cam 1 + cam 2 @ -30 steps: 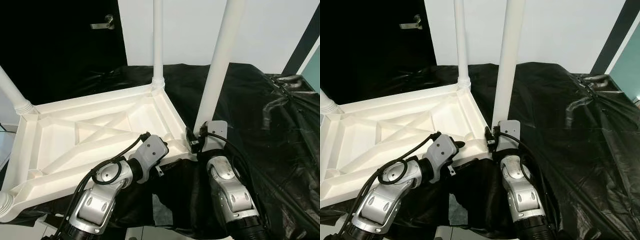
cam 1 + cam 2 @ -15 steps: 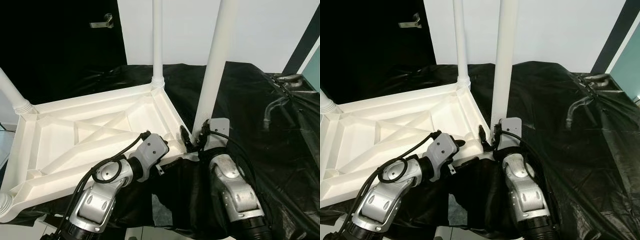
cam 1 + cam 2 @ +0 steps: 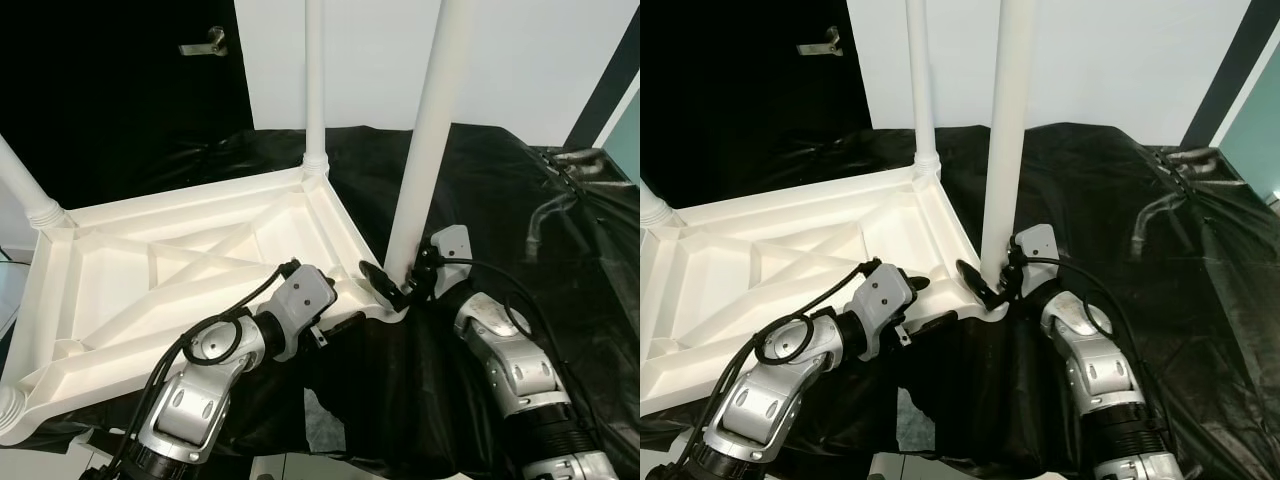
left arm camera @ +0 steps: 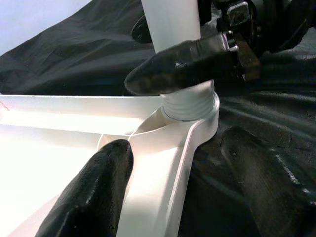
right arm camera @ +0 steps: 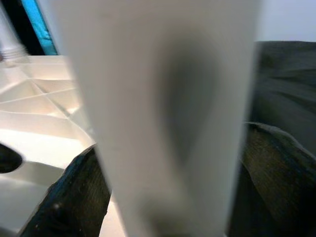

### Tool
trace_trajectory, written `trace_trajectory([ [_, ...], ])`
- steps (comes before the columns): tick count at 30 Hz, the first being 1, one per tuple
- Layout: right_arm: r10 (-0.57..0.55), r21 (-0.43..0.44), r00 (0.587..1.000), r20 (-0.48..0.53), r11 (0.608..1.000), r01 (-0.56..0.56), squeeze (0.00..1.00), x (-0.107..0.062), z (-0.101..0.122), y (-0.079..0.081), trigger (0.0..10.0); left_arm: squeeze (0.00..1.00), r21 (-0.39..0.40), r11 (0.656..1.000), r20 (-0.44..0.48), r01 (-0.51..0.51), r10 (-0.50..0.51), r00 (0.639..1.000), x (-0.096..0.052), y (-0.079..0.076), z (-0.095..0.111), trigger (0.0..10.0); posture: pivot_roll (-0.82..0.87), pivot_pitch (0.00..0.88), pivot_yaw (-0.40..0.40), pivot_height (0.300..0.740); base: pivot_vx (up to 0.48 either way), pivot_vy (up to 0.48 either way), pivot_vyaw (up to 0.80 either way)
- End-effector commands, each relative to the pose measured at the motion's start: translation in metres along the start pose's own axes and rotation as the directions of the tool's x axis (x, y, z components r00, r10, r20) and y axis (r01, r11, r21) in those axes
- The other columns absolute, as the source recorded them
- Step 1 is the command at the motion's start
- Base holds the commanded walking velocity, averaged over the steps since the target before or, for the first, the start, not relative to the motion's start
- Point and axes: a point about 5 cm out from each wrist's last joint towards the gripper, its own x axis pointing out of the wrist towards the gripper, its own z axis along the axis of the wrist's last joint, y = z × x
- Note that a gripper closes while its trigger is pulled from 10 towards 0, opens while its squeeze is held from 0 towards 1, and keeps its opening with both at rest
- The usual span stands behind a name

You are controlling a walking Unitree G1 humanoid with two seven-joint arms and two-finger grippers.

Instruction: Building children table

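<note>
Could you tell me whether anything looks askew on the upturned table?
Nothing stands out. The white leg in the right pincer stands upright in its corner socket, like the far leg. The left pincer straddles the tabletop rim beside it.

Both arms silver/grey metal w/ rounded joint housings, black collars btwn segments. Left arm [image 3: 205, 385]: black cable loops from forearm over elbow joint up to wrist block; round black-rimmed joint cap on the side; wrist block is a light grey box w/ small dark screws. Right arm [image 3: 510, 360]: same silver shells, ribbed black sleeve low on forearm, thin black cable running to grey wrist plate. Left gripper [image 4: 173, 197] fingers [image 4: 94, 192] long, matte black, rounded tips. Right gripper [image 5: 163, 192] fingers same black, slightly scuffed.
</note>
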Motion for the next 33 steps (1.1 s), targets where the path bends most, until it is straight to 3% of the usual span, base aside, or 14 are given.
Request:
trace_trajectory([
  [1,0.021,-0.003,1.000,0.002,1.000,-0.021,0.00,0.001,-0.001,-0.001,10.0,0.00,0.002,1.000,0.006,-0.029,0.029,1.000,0.001,0.003,0.001,10.0,0.08,0.000,-0.018,0.740,0.000,0.000,0.00],
  [2,0.087,0.000,0.996,-0.003,0.996,-0.087,0.00,0.005,-0.002,-0.001,10.0,0.00,0.004,1.000,0.012,-0.025,0.025,1.000,0.001,0.002,0.002,10.0,0.08,0.000,-0.019,0.740,0.000,0.000,0.00],
  [6,0.147,-0.014,0.989,-0.016,0.989,-0.147,0.00,0.008,-0.003,0.000,9.9,0.00,0.005,1.000,0.018,-0.022,0.021,1.000,0.002,0.001,0.004,10.0,0.09,0.000,-0.019,0.740,0.000,0.000,0.00],
  [7,0.225,-0.048,0.973,-0.048,0.973,-0.227,0.00,0.012,-0.006,0.000,0.0,0.00,-0.002,1.000,0.037,-0.014,0.014,0.999,0.003,0.000,0.007,10.0,0.09,0.000,-0.025,0.740,0.000,0.000,0.00],
  [20,0.245,-0.067,0.965,-0.088,0.966,-0.252,0.00,0.005,-0.018,-0.005,0.0,0.00,0.005,1.000,0.041,-0.020,0.019,0.999,0.004,-0.001,0.007,10.0,0.09,0.000,-0.031,0.740,0.000,0.000,0.00],
  [21,0.232,-0.056,0.969,-0.089,0.970,-0.237,0.00,0.005,-0.019,-0.005,6.8,0.00,0.006,1.000,0.040,-0.018,0.018,0.999,0.004,-0.001,0.006,10.0,0.08,0.000,-0.028,0.740,0.000,0.000,0.00],
  [22,0.208,-0.050,0.975,-0.083,0.976,-0.213,0.00,0.004,-0.019,-0.004,10.0,0.00,0.008,1.000,0.040,-0.015,0.015,0.999,0.005,-0.001,0.006,10.0,0.08,0.000,-0.028,0.740,0.000,0.000,0.00],
  [25,0.193,-0.047,0.978,-0.078,0.979,-0.197,0.00,0.003,-0.019,-0.003,10.0,0.00,0.009,1.000,0.039,-0.014,0.013,0.999,0.005,-0.002,0.006,10.0,0.08,0.000,-0.027,0.740,0.000,0.000,0.00],
  [29,-0.025,-0.069,0.985,-0.172,0.998,0.014,0.00,0.000,-0.032,-0.006,10.0,0.00,0.006,1.000,0.040,0.002,-0.002,0.999,0.005,-0.004,0.005,10.0,0.07,0.000,-0.025,0.740,0.000,0.000,0.00],
  [30,-0.095,-0.037,0.979,-0.182,0.995,0.090,0.00,0.000,-0.035,-0.006,10.0,0.00,0.007,1.000,0.038,0.002,-0.002,0.999,0.006,-0.004,0.005,10.0,0.06,0.000,-0.025,0.740,0.000,0.000,0.00],
  [33,-0.175,-0.023,0.966,-0.192,0.985,0.174,0.00,-0.002,-0.037,-0.003,10.0,0.00,0.009,1.000,0.035,0.001,-0.001,0.999,0.007,-0.004,0.005,10.0,0.06,0.000,-0.021,0.740,0.000,0.000,0.00],
])
